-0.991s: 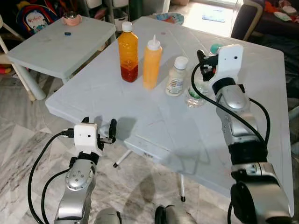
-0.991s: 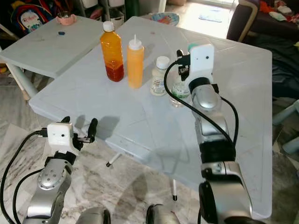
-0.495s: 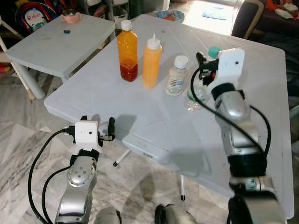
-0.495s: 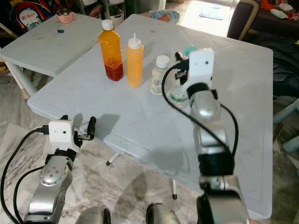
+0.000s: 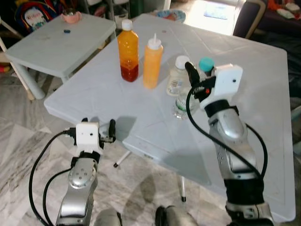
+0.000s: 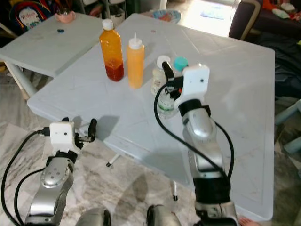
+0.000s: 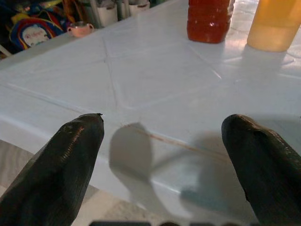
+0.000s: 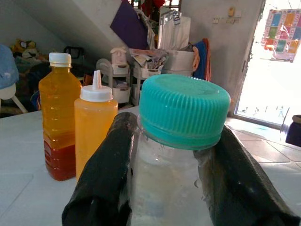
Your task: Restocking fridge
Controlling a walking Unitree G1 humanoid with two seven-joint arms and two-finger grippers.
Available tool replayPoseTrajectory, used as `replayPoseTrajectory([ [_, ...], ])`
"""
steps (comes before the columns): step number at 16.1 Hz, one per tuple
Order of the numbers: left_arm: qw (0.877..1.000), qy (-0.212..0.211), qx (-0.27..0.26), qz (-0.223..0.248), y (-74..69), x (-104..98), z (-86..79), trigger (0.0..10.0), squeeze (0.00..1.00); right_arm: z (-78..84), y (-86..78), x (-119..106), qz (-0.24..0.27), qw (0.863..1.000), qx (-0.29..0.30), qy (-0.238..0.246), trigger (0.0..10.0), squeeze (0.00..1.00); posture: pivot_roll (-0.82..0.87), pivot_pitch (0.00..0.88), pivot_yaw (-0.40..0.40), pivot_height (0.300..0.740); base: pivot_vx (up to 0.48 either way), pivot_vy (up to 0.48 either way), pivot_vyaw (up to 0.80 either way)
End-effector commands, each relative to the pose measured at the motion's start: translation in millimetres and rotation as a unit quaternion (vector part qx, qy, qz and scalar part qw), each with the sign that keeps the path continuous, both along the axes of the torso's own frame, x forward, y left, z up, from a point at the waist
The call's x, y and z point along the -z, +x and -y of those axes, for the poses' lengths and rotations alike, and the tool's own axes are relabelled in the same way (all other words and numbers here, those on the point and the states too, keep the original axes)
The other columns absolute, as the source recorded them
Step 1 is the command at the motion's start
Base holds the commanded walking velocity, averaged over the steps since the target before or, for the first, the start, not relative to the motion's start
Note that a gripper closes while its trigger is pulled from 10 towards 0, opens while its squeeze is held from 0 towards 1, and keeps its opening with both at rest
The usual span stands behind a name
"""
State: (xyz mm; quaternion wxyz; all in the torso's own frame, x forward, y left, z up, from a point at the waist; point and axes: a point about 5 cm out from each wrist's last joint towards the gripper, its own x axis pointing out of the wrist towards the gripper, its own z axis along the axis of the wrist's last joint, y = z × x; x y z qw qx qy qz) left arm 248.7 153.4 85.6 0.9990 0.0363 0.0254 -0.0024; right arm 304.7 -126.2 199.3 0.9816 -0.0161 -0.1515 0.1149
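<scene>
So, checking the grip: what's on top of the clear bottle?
A teal cap tops the clear bottle; the right gripper fingers flank its neck, hiding the sides.

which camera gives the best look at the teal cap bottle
The right wrist view: the teal-capped bottle sits close up between the right end effector's fingers. In the eye views it is small and partly hidden by that arm. The left wrist view faces elsewhere.

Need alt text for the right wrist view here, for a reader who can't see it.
The right gripper is shut on a clear bottle with a teal cap, a black finger on each side of its neck. Behind, on the white table, stand an orange juice bottle and a yellow squeeze bottle.
</scene>
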Motion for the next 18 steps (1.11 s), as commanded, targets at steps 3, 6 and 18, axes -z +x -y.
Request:
replayPoseTrajectory([
  [3, 1.0, 0.008, -0.002, -0.019, 0.9, 6.9, -7.1, 10.0, 0.0, 5.9, -5.6, 43.2, -0.105, 0.994, 0.007, -0.024, 10.0, 0.0, 0.06, 0.068, -0.047, 0.74, 0.0, 0.0, 0.0],
  [6, 1.0, 0.011, -0.011, -0.01, 5.6, 1.5, -13.4, 10.0, 0.0, 11.1, -9.5, 50.6, -0.152, 0.988, 0.017, -0.016, 10.0, 0.0, 0.06, 0.066, -0.032, 0.74, -0.165, 0.0, 0.0],
  [18, 1.0, 0.002, -0.025, 0.009, 11.8, -6.9, -12.3, 10.0, 0.0, -6.5, -8.5, 41.3, -0.142, 0.989, -0.04, -0.02, 10.0, 0.0, 0.05, 0.117, -0.051, 0.74, -0.271, 0.0, 0.0],
])
